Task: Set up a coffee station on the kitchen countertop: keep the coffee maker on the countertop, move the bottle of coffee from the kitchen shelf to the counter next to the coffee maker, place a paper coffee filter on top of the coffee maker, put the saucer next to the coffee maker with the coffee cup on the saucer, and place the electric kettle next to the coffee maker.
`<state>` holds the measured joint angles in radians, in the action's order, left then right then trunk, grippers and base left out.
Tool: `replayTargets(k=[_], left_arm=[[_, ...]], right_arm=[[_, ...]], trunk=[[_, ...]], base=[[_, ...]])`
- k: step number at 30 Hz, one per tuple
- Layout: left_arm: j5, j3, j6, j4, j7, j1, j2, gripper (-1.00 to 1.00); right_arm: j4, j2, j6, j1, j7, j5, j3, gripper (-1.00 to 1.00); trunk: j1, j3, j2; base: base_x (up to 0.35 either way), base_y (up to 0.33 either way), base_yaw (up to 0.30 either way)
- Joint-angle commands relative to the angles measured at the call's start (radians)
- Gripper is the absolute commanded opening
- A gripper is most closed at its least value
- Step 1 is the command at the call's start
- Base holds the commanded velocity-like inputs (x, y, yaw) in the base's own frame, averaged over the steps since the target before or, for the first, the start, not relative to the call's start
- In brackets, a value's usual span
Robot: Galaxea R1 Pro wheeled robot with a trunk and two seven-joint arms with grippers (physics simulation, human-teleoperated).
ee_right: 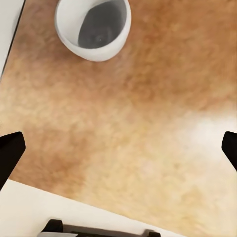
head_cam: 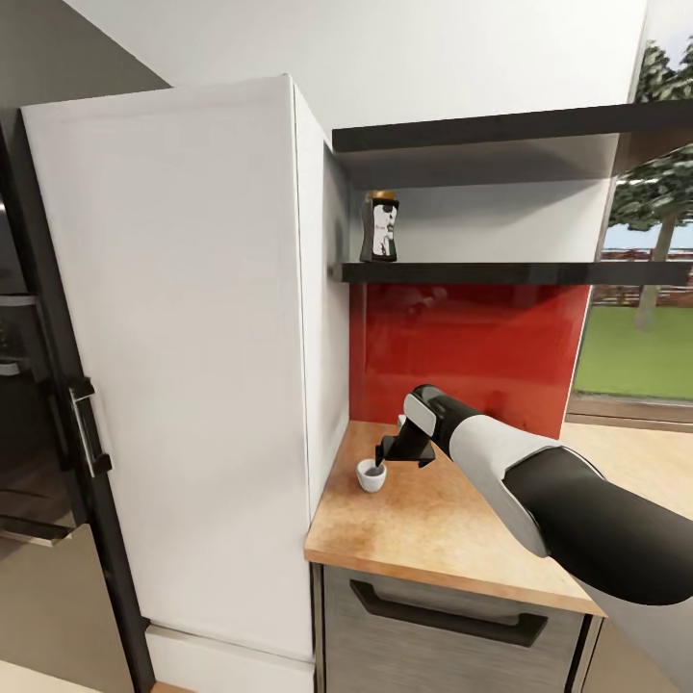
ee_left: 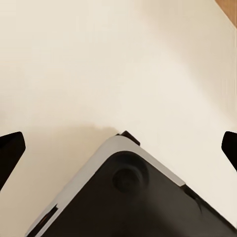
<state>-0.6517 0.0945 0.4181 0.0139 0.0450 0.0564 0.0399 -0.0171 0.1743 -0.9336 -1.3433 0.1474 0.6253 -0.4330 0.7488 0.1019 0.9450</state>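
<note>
The right arm is reaching over the tabletop, and its tool is hanging just above the cup with its two fingers spread wide apart, gripping nothing. The cup is sitting upright and empty near the tabletop's back left corner, close to the tall white cabinet. In the right wrist view the cup is lying ahead of the open fingers, not yet between them.

To my eye the cup is light, stiff and glazed, so it is likely slippery and would chip if knocked over. The rim wall looks like the safest hold, one finger inside and one outside.

The left tool is also standing open, empty. The coffee jar is waiting on the shelf above.
</note>
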Motion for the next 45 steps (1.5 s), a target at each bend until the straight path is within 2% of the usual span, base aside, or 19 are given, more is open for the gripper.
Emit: replayTargets(k=[1,41,45], left_arm=[[0.003,0.008,0.001,0.001,0.006,0.0,0.0,1.0],[-0.007,0.011,0.0,0.001,0.006,0.0,0.0,1.0],[-0.006,0.011,-0.001,0.001,0.006,0.0,0.0,1.0]], right_arm=[[-0.001,0.0,-0.003,-0.001,0.008,0.01,-0.003,1.0],[0.006,0.0,-0.002,-0.001,0.008,0.01,-0.003,1.0],[0.006,0.0,-0.001,-0.001,0.008,0.002,-0.003,1.0]], trunk=[[0.0,0.001,0.001],[0.0,0.001,0.001],[0.016,0.014,0.029]], base=[[0.053,0.029,0.0],[0.009,0.033,0.0],[0.0,0.0,0.0]])
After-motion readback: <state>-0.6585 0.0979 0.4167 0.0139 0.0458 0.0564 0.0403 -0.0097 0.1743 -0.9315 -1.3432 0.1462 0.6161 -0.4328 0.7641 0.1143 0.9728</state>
